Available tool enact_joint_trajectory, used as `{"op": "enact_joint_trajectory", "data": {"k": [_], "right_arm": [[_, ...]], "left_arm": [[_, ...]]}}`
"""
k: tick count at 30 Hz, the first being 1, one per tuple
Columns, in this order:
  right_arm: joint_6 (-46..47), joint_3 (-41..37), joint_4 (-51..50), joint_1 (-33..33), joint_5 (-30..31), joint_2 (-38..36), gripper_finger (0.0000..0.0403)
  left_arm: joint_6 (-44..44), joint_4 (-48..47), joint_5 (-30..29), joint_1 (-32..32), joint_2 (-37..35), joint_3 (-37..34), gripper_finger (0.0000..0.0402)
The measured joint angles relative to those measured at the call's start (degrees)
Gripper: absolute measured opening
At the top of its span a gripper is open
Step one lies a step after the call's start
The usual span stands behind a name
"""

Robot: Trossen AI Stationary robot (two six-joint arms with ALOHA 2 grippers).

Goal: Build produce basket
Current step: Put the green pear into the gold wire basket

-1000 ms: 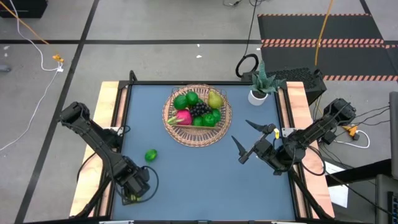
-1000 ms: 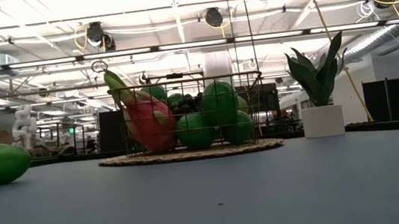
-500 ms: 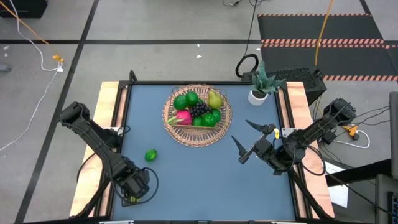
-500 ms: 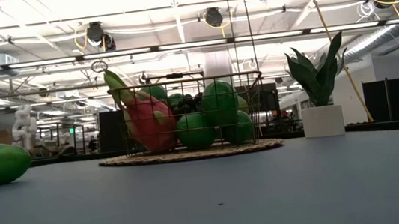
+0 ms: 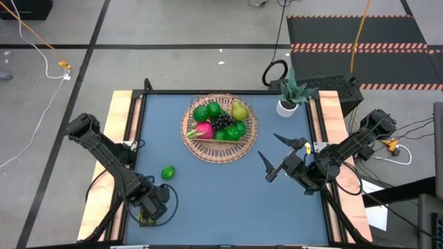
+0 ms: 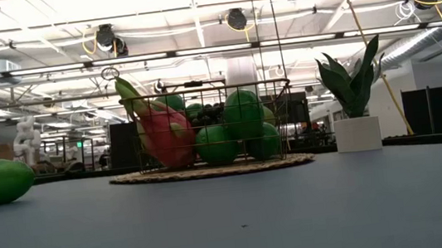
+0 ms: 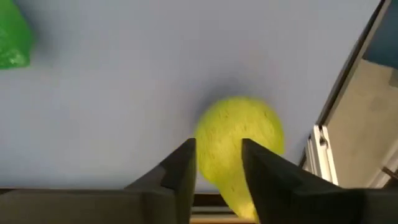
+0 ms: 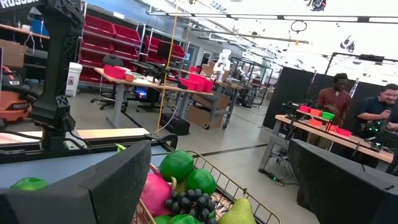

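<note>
I am hovering over a yellow-green pear (image 7: 239,140) at the bench's near-left corner with my left gripper (image 5: 147,218), jaws part-spread, not pinching; the basket (image 5: 249,145) is lying far-centre; my right gripper (image 5: 275,156) is waiting, spread wide.

Bright, even light from ceiling lamps (image 6: 230,19) that glare white in the low view, soft faint shadows on the table (image 5: 221,194), and the left wrist view's close pear (image 7: 239,140) blurred.
</note>
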Motion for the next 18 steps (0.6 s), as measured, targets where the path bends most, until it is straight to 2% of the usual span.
{"op": "enact_joint_trajectory", "data": {"k": [3,8,14,18], "right_arm": [[-0.03,0.00,0.01,0.00,-0.01,0.00,0.0375],[-0.80,0.00,0.03,0.00,-0.01,0.00,0.0375],[-2.54,0.00,0.05,0.00,-0.05,-0.14,0.0375],[-3.32,0.00,0.01,-0.01,-0.05,-0.47,0.0375]], "left_arm": [[-0.07,0.02,0.99,-1.26,0.00,0.00,0.0161],[-0.39,0.02,8.12,-4.05,0.01,0.00,0.0194],[-1.58,0.09,8.88,-7.05,0.00,0.00,0.0202],[-1.71,0.11,8.86,-8.88,0.00,0.00,0.0190]]}}
